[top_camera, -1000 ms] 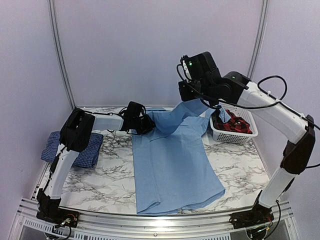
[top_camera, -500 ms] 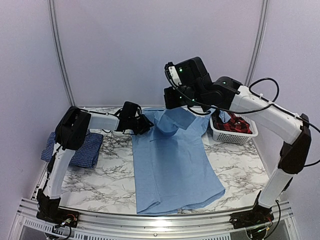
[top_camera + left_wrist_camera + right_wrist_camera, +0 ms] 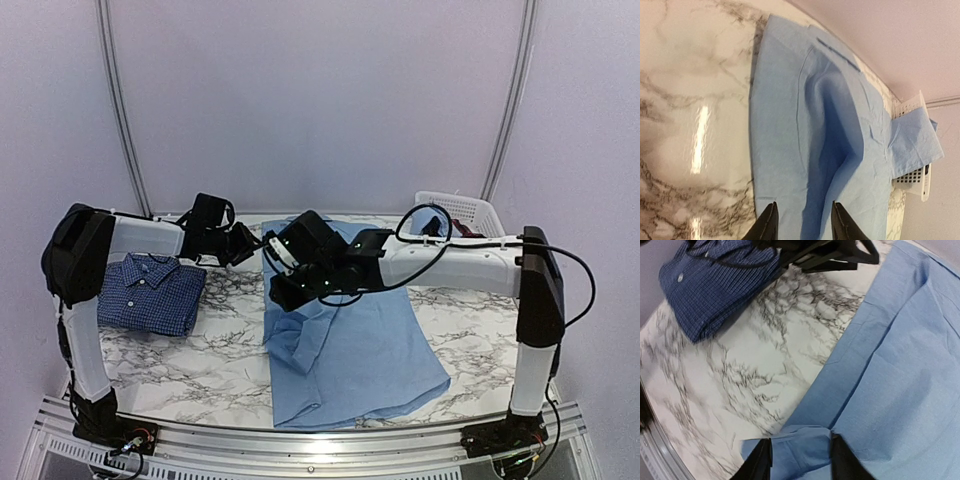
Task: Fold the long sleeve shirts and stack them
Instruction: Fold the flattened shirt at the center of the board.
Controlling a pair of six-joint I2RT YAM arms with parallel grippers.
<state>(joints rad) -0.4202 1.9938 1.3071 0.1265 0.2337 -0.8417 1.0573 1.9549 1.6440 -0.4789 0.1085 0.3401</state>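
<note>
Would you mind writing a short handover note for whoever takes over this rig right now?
Left gripper: open, low over the left edge of the light blue shirt, not pinching it.
Right gripper: open, reached across the shirt, with the end of the sleeve lying below its fingers.
Things: the light blue shirt is spread flat mid-table, one sleeve laid over its left side. The dark blue check shirt sits folded at the left of the table.
Done: check shirt folded.
Left: finish folding the light blue shirt, then stack the two shirts.
</note>
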